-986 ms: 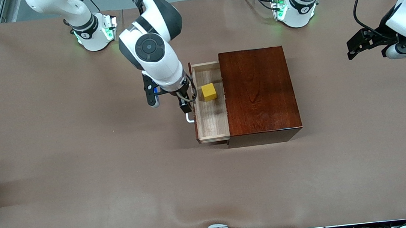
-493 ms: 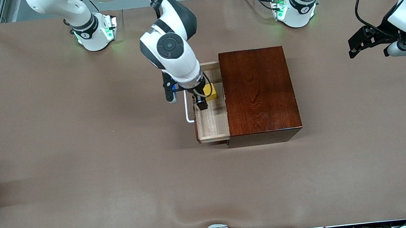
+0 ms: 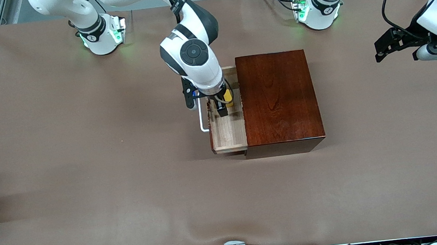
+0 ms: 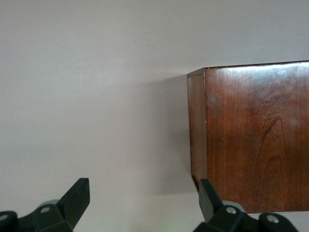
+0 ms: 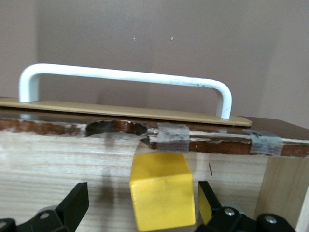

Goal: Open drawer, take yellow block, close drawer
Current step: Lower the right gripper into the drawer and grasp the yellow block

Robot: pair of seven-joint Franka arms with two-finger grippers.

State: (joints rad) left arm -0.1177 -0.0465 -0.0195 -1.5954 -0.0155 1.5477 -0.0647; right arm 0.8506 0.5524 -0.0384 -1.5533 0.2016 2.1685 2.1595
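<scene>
The drawer stands pulled out of the dark reddish-brown wooden box toward the right arm's end of the counter, its white bar handle on the outer face. The yellow block sits on the drawer's pale wood floor, in the part farther from the front camera and close to the box's edge, largely covered in the front view by the right arm.

The right pincer is down inside the open drawer, right at the block. Its fingers are spread apart, and the right wrist view shows the yellow block between them, with the handle and drawer front just past it; no contact with the block can be made out.

The left arm waits off the box, toward its own end of the counter. The left pincer hangs above bare counter with its fingers apart, and the left wrist view takes in one corner of the wooden box
</scene>
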